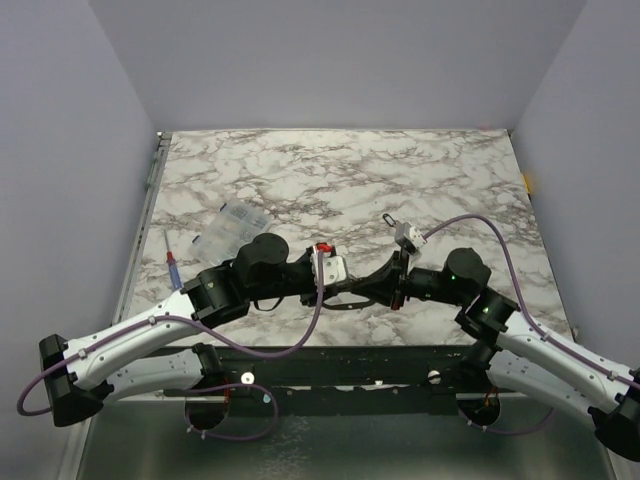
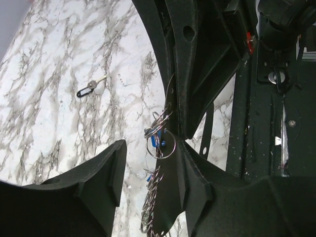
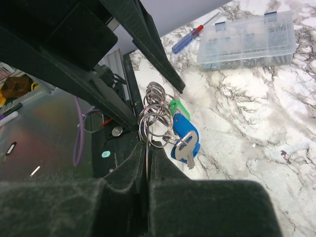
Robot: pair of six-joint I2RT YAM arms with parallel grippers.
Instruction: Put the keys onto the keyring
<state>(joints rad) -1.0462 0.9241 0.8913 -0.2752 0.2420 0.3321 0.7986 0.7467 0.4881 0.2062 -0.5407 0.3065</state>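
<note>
Presently, the right pincer [image 3: 148, 160] is fully closed, its two pads nipping the lower edge of the keyring [image 3: 154, 116], a bunch of pale coiled loops standing just beyond its fingertips. The keys [image 3: 184, 142] hang off those loops to one side of the fingertips: a blue-headed one nearest, a green head [image 3: 176, 105] just behind it. No yellow head is visible. The left pincer [image 2: 152, 157] reaches in from the opposite side with jaws about half apart and marble showing between them. Loops run close against one inner face, but nothing appears clamped.

Risks, as judged: the whole bunch depends on a thin pinch at the right pincer's tips. The left fingers cross very close to the right ones, so a nudge could twist or pull the loops free, and finger-to-finger contact is possible. The pincers meet near the table's near edge and the dark frame rail [image 1: 330, 368], so a dropped key could roll off.

Surface: white tabletop [image 1: 400, 170] veined grey, marble pattern. A clear compartment box [image 3: 247, 42] and a blue-handled screwdriver [image 3: 190, 35] lie well beyond the right pincer. A small key with a black tag lies well beyond the left. Plain pale lavender walls [image 1: 330, 60] close three sides.
</note>
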